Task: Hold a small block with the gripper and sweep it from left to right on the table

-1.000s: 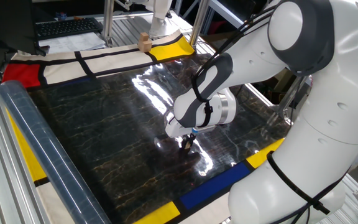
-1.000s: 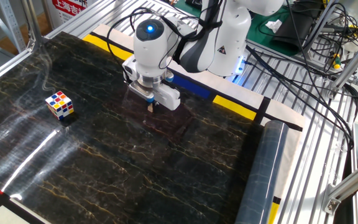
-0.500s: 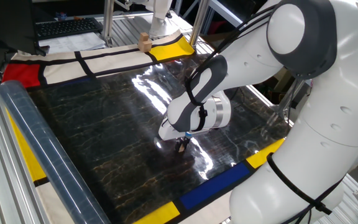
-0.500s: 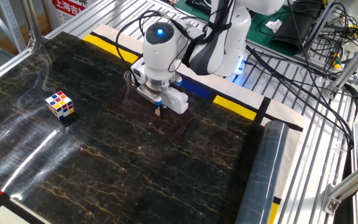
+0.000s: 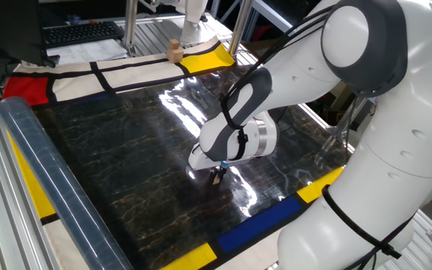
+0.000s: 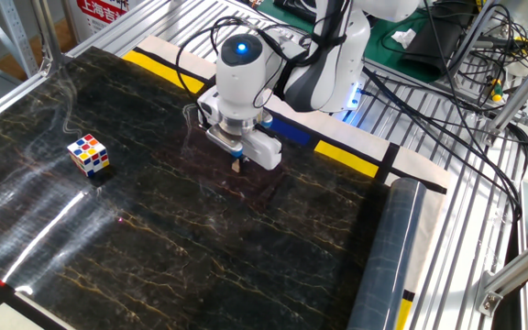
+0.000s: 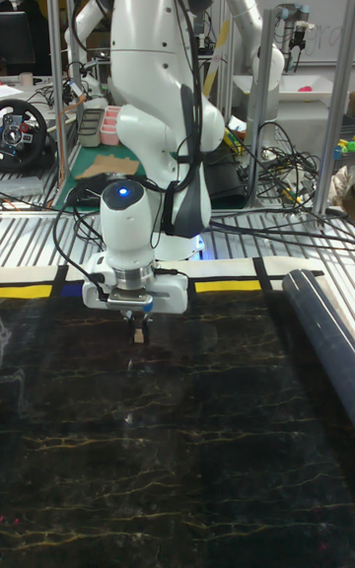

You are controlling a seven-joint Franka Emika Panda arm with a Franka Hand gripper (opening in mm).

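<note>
Gripper (image 7: 137, 328) is pinching the block (image 7: 139, 335) betw. narrow fingers, pointing straight down so the block is riding at the table (image 6: 154, 247) surface, prob. for dragging. The block is sitting mid-table near the arm-side edge, well apart from the cube (image 6: 88, 153).

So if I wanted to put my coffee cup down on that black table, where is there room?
Most of the table is bare: the wide stretch between the multicoloured puzzle cube and the grey roll. Avoid the area under the gripper, which holds the small block low over the surface.
</note>
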